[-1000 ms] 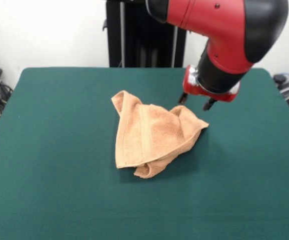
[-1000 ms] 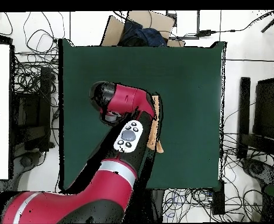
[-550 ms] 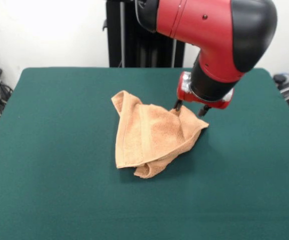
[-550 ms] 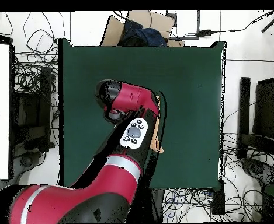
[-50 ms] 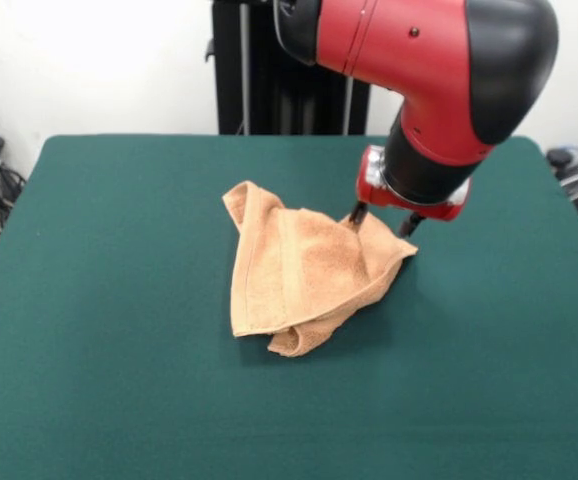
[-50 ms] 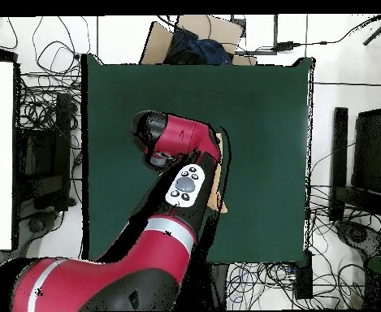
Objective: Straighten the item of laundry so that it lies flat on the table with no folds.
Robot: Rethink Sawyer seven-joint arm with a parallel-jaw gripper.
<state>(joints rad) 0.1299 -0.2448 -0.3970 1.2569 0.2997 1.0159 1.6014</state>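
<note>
A peach-orange towel lies crumpled and folded mid-table.

The bench is covered in dark green cloth. One crumpled, folded peach-orange towel is supported directly on it, near the centre.

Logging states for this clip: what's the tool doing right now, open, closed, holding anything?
Tool: open, holding nothing; fingertips straddle the far corner of the crumpled towel.

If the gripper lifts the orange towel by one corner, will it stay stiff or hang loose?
Probably loose: the towel already lies crumpled in soft folds. It looks light and should not roll. Its terry surface may drag on the table, not slide.
</note>
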